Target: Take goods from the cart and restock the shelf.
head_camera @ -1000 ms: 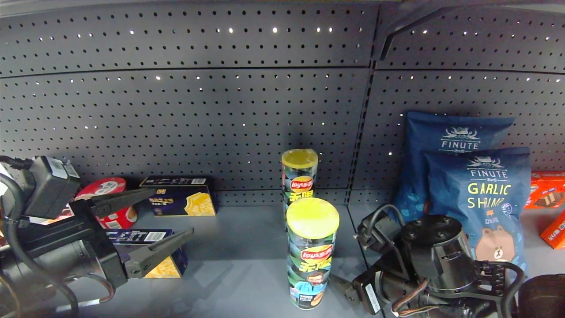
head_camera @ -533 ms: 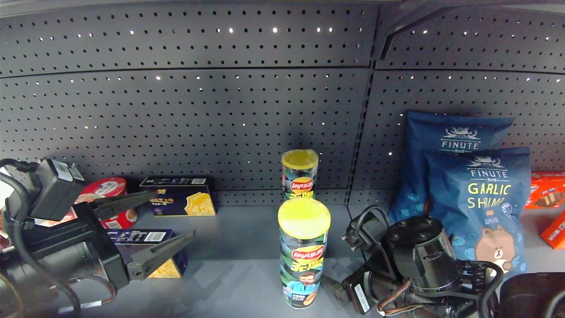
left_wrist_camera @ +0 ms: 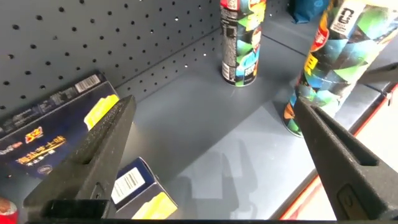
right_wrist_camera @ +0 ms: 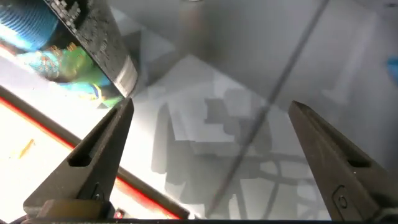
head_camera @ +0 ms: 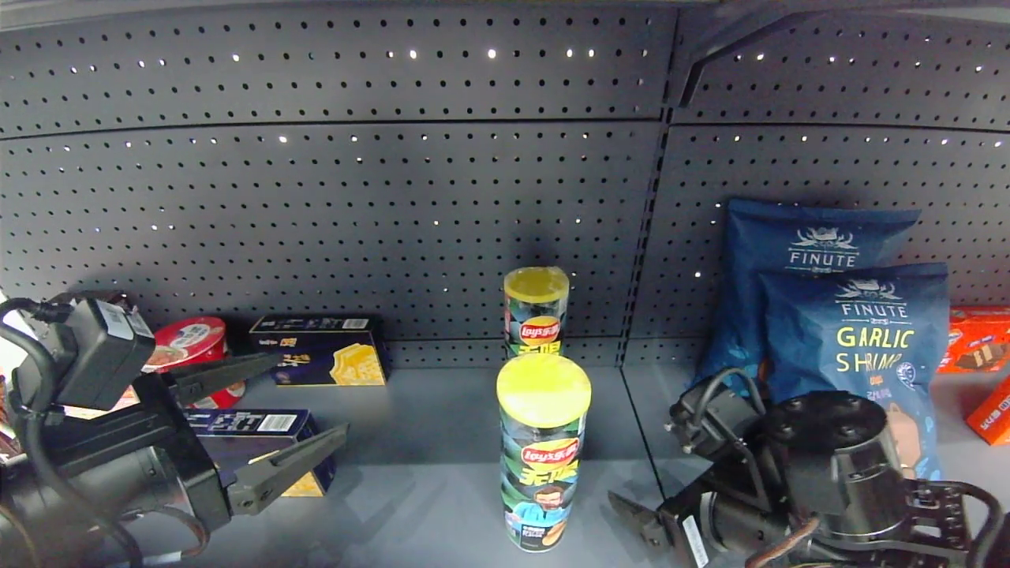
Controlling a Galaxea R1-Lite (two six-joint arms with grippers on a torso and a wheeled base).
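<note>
Head camera looks down at the shelf (head_camera: 442,442); both wrist cameras, close, share its front can (head_camera: 543,450).

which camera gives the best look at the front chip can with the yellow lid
The head view: the front chip can stands upright on the shelf, whole from lid to base. The left wrist view has its side with the top cut off; the right wrist view has a blurred part at the edge.

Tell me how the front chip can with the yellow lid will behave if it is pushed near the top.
The front chip can stands tall and narrow on the shelf, so a push near its yellow lid would probably tip it. Being round, it would likely roll once down. Its glossy wrap may be slippery.
</note>
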